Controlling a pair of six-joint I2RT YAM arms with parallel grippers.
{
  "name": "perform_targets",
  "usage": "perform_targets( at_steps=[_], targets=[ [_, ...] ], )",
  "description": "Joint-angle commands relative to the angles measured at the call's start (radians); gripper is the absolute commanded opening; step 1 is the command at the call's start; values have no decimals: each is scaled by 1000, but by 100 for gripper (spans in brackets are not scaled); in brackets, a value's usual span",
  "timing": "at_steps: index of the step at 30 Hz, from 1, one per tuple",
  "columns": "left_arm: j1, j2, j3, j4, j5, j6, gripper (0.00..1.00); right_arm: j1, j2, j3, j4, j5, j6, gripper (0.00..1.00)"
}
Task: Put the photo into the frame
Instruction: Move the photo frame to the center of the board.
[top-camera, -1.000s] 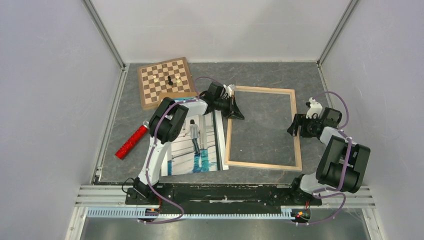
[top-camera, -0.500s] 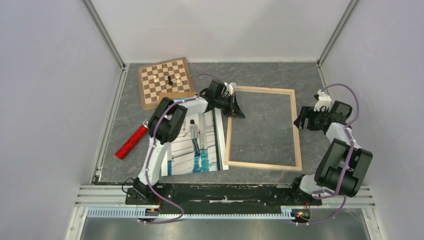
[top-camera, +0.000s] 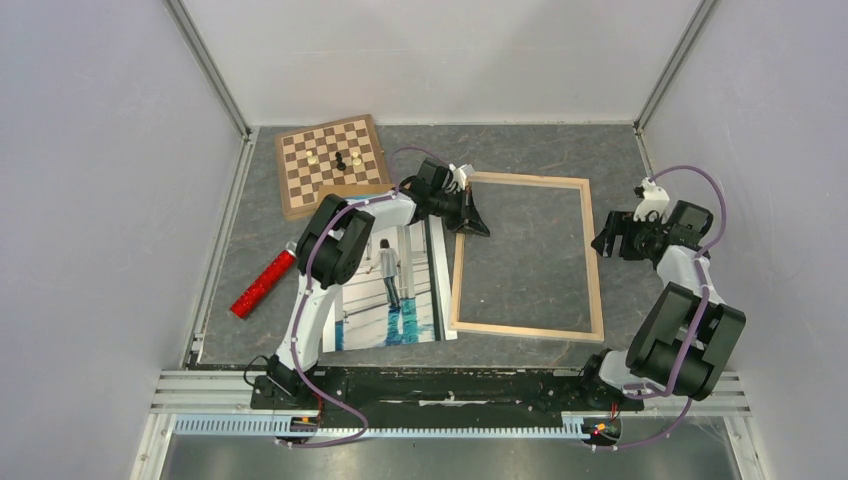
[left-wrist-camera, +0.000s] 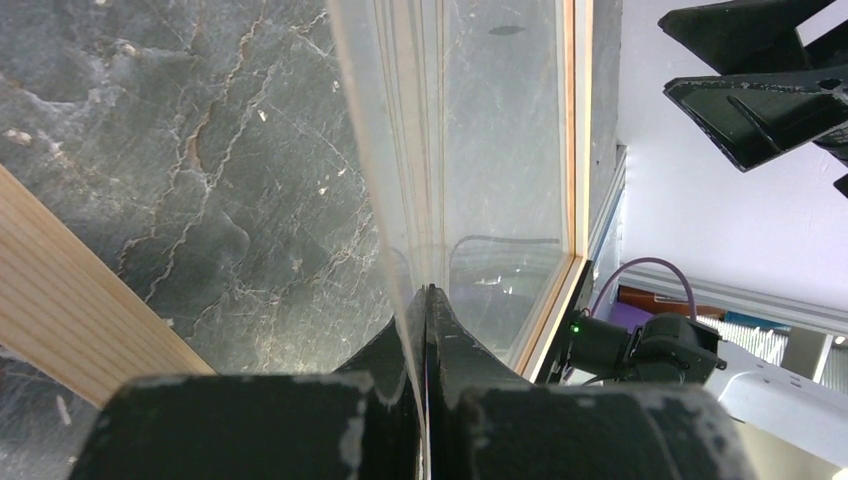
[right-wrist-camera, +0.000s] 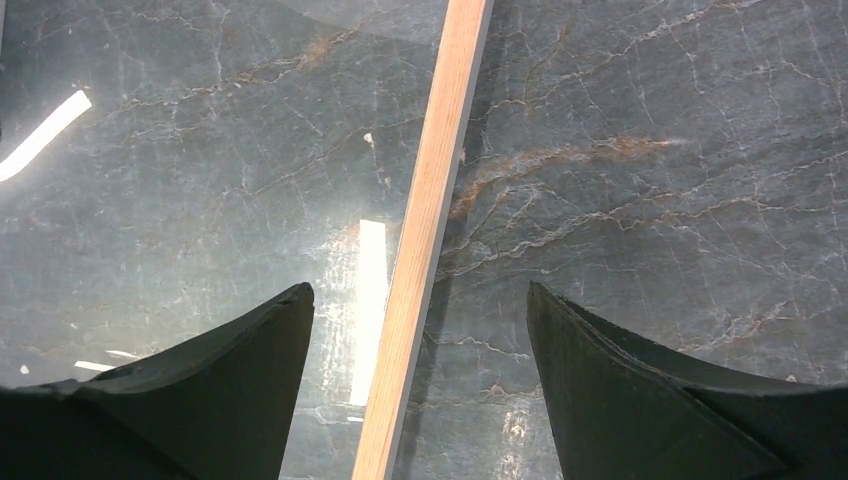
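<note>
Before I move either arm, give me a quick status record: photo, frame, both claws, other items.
photo: face up, left of the frame, partly under the left arm; not inserted
frame: lying flat, table visible through its opening
left claw: shut, apparently pinching the edge of a clear pane near the frame's far left corner
right claw: open, fingers either side of the frame's right bar, gripping nothing
other items: chessboard with pieces; red tube
task: not done
</note>
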Motion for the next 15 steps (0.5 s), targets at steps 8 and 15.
perform_targets(
  at_steps=[8, 15],
  targets=[
    [-5, -28, -70, 253, 52, -178, 2, 18, -3, -78, 19, -34, -56, 80],
    [-5, -18, -97, 310, 61, -233, 2, 35, 25, -128, 37, -24, -76, 79]
  ],
)
